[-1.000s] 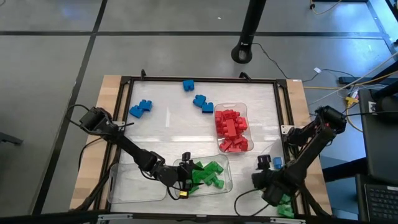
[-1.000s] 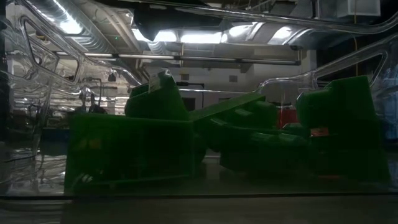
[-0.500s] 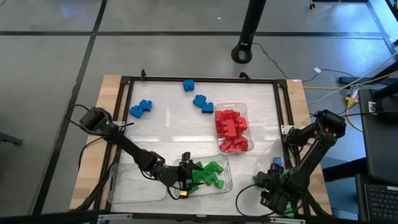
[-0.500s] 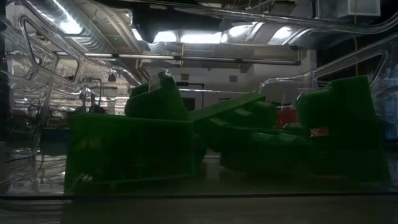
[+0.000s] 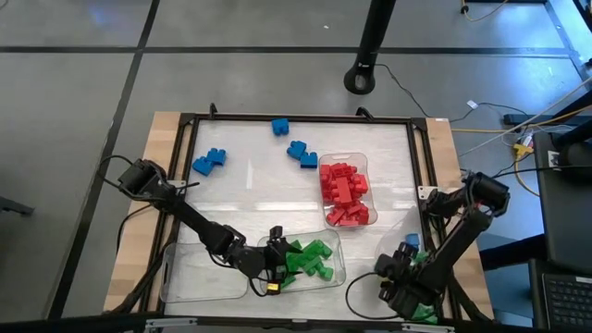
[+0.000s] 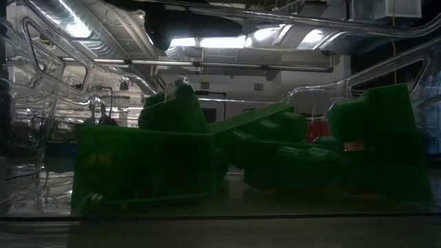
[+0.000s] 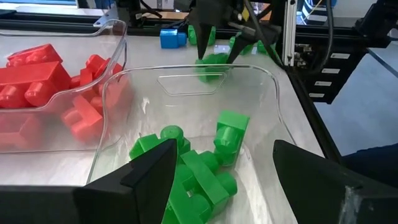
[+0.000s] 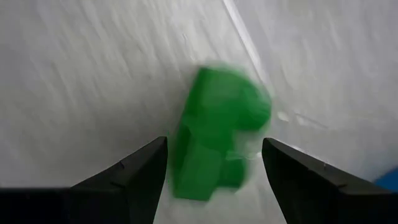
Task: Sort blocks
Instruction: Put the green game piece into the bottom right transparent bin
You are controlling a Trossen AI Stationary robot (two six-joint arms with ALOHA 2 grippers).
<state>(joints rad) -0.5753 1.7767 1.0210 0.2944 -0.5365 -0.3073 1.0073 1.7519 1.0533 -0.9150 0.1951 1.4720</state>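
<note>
White tabletop (image 5: 250,194) on grey floor — right gripper (image 5: 413,298) spread over green block (image 8: 217,134); left gripper (image 5: 277,268) parted above green tray (image 7: 273,99).

My left gripper (image 5: 276,268) is hanging over the tray (image 5: 185,277) of green blocks (image 5: 310,258). My right gripper (image 5: 413,301) is working low at the table's near right corner (a green block (image 5: 427,315) lying there), red blocks (image 5: 345,192) sitting mid-table.

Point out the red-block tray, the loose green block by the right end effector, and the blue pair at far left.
red-block tray (image 5: 361,160): high view, clear rim corner.
loose green block (image 8: 217,130): right wrist view, block's middle.
blue pair (image 5: 210,162): high view, middle of the cluster.
</note>
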